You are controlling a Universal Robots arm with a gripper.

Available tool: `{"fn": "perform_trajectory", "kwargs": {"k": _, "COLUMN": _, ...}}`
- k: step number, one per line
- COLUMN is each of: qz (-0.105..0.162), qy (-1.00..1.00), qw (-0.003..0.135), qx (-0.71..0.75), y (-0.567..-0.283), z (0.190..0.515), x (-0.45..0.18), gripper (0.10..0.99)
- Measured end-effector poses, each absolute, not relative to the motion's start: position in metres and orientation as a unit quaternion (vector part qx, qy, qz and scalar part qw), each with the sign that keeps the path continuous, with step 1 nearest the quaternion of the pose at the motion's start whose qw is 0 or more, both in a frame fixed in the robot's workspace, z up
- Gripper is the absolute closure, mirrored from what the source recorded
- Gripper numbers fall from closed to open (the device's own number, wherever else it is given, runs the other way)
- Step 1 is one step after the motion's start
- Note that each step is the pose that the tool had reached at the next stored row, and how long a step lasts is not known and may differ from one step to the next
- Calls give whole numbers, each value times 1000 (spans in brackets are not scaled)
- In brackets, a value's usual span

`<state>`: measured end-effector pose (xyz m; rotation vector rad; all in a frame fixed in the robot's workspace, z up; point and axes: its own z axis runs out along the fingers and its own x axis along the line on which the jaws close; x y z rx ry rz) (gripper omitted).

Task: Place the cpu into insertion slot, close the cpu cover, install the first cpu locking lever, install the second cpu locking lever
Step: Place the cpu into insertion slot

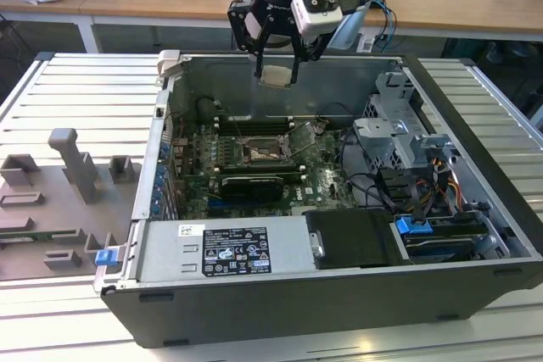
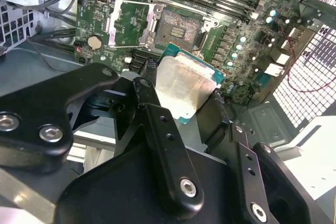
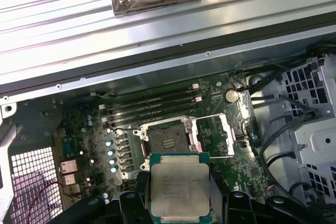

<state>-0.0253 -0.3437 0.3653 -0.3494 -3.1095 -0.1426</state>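
Note:
My gripper hangs above the open computer case, near its back wall, shut on the cpu. The cpu is a flat square chip with a pale metal face and a green edge, held flat between the black fingers in both wrist views. Below and ahead of it the insertion slot lies bare, dark and square, in the green board. The cpu cover is swung open and lies beside the slot.
Long black memory slots run behind the socket and a long black card lies in front of it. A silver power supply box, a drive cage and cable bundles fill the case. A grey fixture tray sits at the exterior view's left.

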Motion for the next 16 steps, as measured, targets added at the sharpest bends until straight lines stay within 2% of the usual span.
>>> {"fn": "perform_trajectory", "kwargs": {"k": 16, "qz": -46, "qy": -991, "qw": 4, "qx": -129, "y": -344, "z": 365, "x": -25, "gripper": 545}}
